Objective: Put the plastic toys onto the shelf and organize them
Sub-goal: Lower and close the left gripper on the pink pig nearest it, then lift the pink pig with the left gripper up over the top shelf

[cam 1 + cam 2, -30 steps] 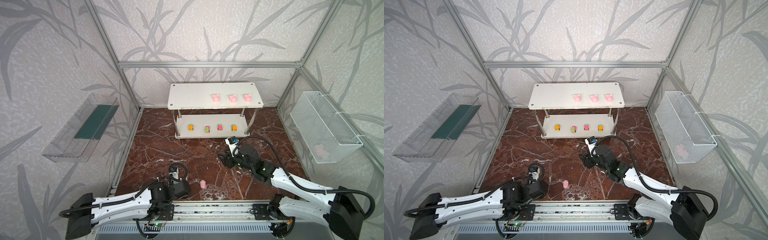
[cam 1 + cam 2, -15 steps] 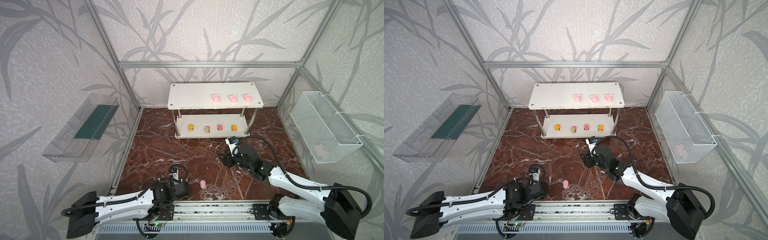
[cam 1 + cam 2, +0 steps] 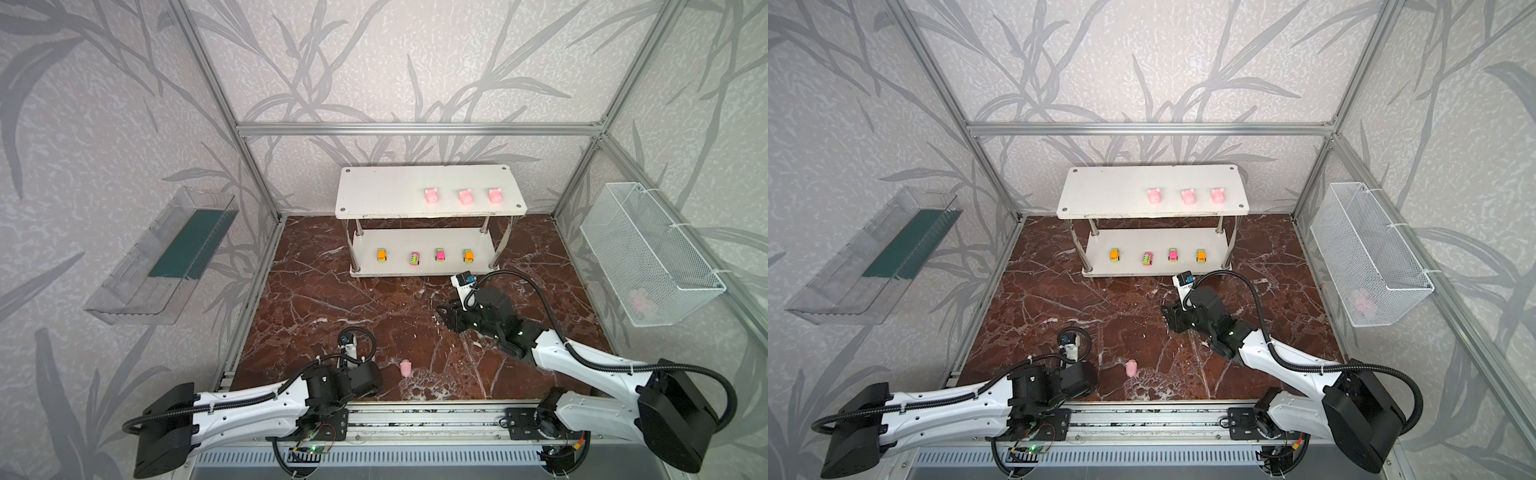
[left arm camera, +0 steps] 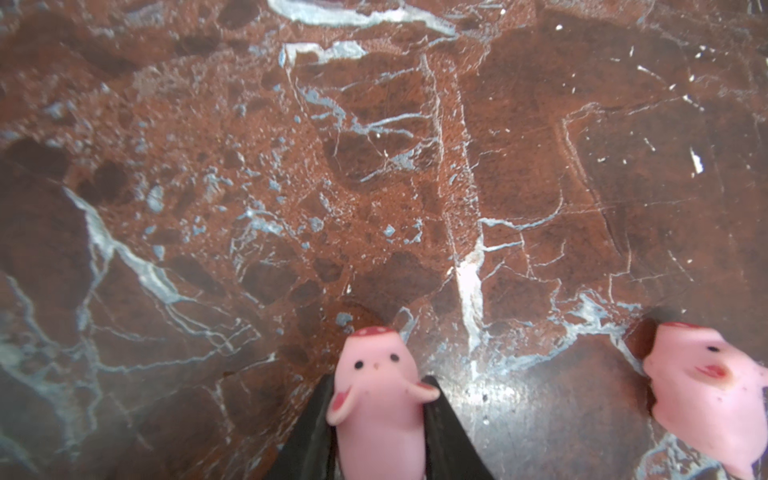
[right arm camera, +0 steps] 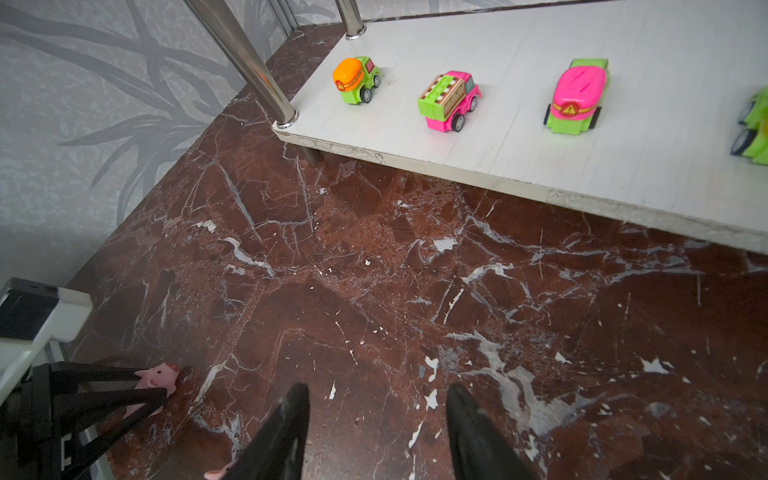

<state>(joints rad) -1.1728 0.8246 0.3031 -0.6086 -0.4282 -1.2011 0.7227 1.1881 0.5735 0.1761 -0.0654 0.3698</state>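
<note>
Left jaws: just clenched on a pink pig figurine (image 4: 376, 407), low at the counter (image 4: 249, 166).
Second pig (image 3: 406, 367): loose on the counter just beside.
Shelf (image 3: 374, 195): three pigs (image 3: 465, 196) on top, four cars (image 3: 415, 258) below.
Right jaws: apart, empty.
Meaning: grasp made.

Shelf (image 3: 1108, 191) upper centre: three pink pigs (image 3: 1188, 196) in a row on right half of top tier, four cars (image 3: 1147, 258) lined along bottom tier. One pig (image 3: 1131, 368) on floor (image 3: 1059, 299), lower centre, just right of my left arm (image 3: 955, 405). My right arm (image 3: 1287, 365) reaches in from lower right. Clear tray (image 3: 851, 291) left wall, wire basket (image 3: 1370, 257) right wall.
</note>
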